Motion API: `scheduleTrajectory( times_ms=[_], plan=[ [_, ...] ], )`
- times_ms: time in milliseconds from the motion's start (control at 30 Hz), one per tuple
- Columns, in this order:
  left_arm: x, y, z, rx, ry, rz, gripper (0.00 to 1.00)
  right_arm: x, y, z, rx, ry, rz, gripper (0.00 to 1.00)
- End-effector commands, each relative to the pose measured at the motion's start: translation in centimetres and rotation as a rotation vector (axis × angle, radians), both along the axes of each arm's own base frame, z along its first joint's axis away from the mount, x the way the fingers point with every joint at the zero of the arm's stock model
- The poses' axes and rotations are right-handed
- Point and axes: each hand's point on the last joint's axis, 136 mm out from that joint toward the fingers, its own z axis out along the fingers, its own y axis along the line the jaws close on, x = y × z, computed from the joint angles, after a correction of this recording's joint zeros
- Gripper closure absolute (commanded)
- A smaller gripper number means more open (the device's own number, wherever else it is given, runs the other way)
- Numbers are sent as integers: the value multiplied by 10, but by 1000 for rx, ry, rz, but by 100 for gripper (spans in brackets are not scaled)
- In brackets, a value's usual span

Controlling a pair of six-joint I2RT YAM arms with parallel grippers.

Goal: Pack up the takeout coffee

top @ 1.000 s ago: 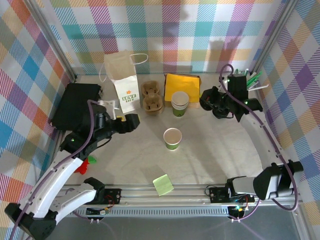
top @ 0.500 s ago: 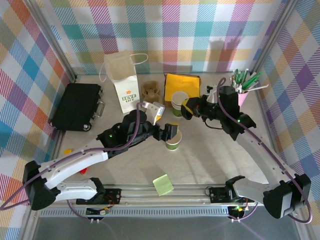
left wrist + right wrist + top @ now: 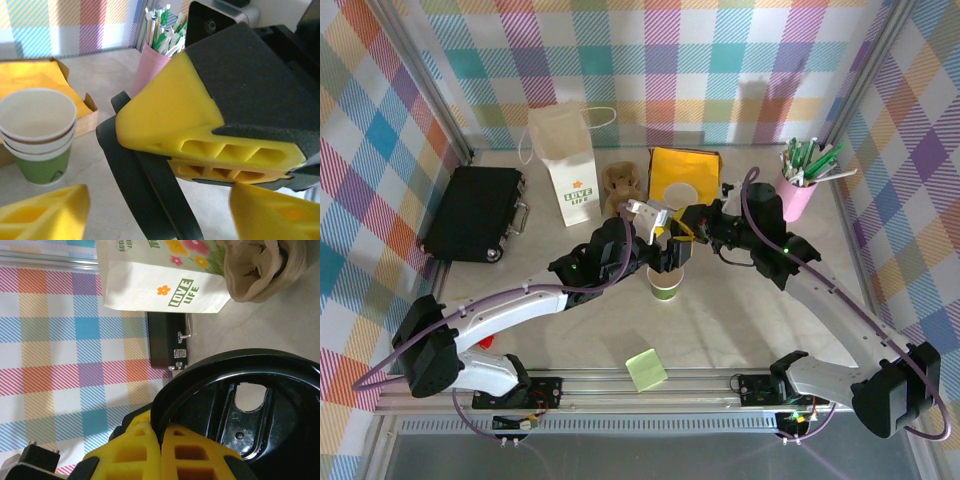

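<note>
On the tabletop [image 3: 760, 310], the coffee cup [image 3: 665, 289] stands unlidded under the left gripper [image 3: 671, 258], whose fingers [image 3: 45, 212] are apart. The right gripper [image 3: 161, 439] is clamped on the black lid [image 3: 250, 405] just beside it. Lidding seems in hand; next the left gripper needs to close on the lid, taking it from the right.

- Bright, even light is falling from overhead; the arms are casting faint, soft shadows on the table [image 3: 750, 310] beside the left pincer [image 3: 672, 262].
- That pincer's fingers [image 3: 45, 212] are blurring, too close for focus.
- The lid [image 3: 260, 405] in the right pincer [image 3: 161, 440] is catching a pale sheen along its rim.
</note>
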Motion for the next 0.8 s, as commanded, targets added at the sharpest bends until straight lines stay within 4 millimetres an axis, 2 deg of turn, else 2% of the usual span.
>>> scheduleTrajectory(
  times_ms=[0,100,467,633,767],
  plan=[
    [3,-2,4,-34,-34,11,42,-5,5,13,37,-28,20,95],
    [3,-4,4,-35,-35,-2,57,-6,6,13,38,-28,21,95],
    [4,-3,7,-78,-16,-13,75,-6,5,18,19,-54,17,93],
    [3,4,12,-133,32,-13,81,-8,-11,20,-85,-116,-20,79],
    [3,16,18,-192,95,7,83,-10,-27,31,-220,-243,-35,64]
  ],
)
